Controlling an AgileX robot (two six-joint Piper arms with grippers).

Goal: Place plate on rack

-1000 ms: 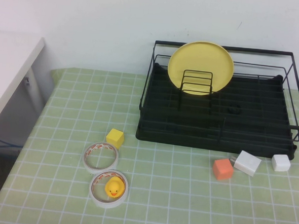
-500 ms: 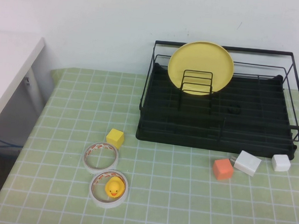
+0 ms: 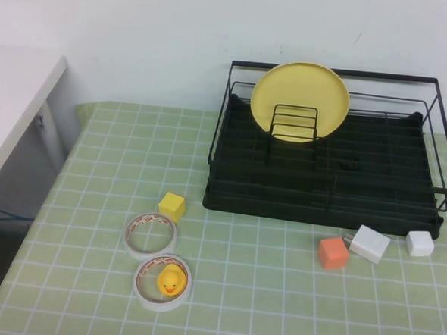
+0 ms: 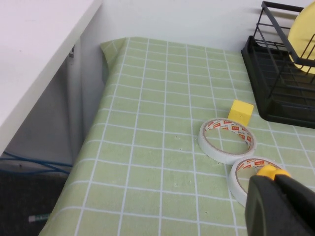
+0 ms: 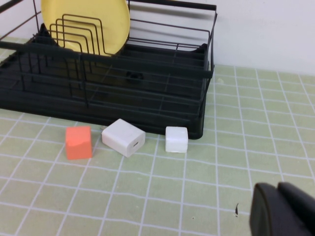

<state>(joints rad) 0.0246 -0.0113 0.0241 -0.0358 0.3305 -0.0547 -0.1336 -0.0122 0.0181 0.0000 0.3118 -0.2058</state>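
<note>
The pale-yellow plate (image 3: 301, 85) stands upright in the black wire rack (image 3: 320, 206) at the back right of the table, leaning behind the wire dividers (image 3: 293, 126). It also shows in the right wrist view (image 5: 113, 24) and at the edge of the left wrist view (image 4: 302, 34). Neither arm shows in the high view. My left gripper (image 4: 275, 183) is shut and empty, high over the tape rolls. My right gripper (image 5: 277, 189) is shut and empty, over the cloth in front of the rack (image 5: 147, 88), away from it.
Two white tape rolls (image 3: 151, 235) (image 3: 145, 284) lie at front left, a yellow duck (image 3: 170, 281) inside the nearer one, a yellow cube (image 3: 172, 205) beside them. An orange cube (image 3: 333, 252) and two white blocks (image 3: 370, 243) (image 3: 420, 243) lie before the rack. A white counter (image 3: 15, 101) borders the left.
</note>
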